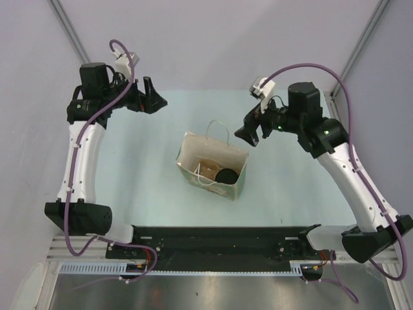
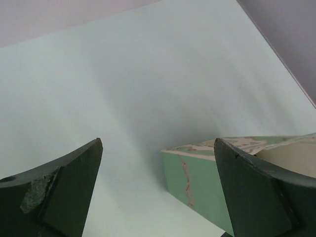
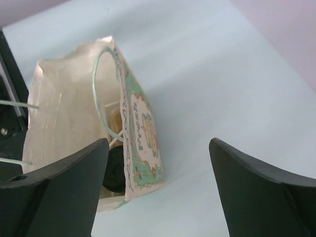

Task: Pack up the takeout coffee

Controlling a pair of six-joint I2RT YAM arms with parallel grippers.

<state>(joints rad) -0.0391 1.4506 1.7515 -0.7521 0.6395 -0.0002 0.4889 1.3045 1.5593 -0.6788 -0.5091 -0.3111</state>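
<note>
Pale green table (image 1: 129,194) in front. Paper bag (image 1: 213,166) stands mid-table with the takeout coffee (image 1: 226,174) inside, black lid up. Right gripper (image 1: 248,137) and left gripper (image 1: 153,98) hover beyond, fingers apart, empty. Risk: an arm brushing the light bag or snagging its handles could tip it and spill the cup. Grey walls behind.

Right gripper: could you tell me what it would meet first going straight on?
Probably the paper bag, on its printed side; depth is unclear, so the right gripper might instead reach the table beside it.
</note>
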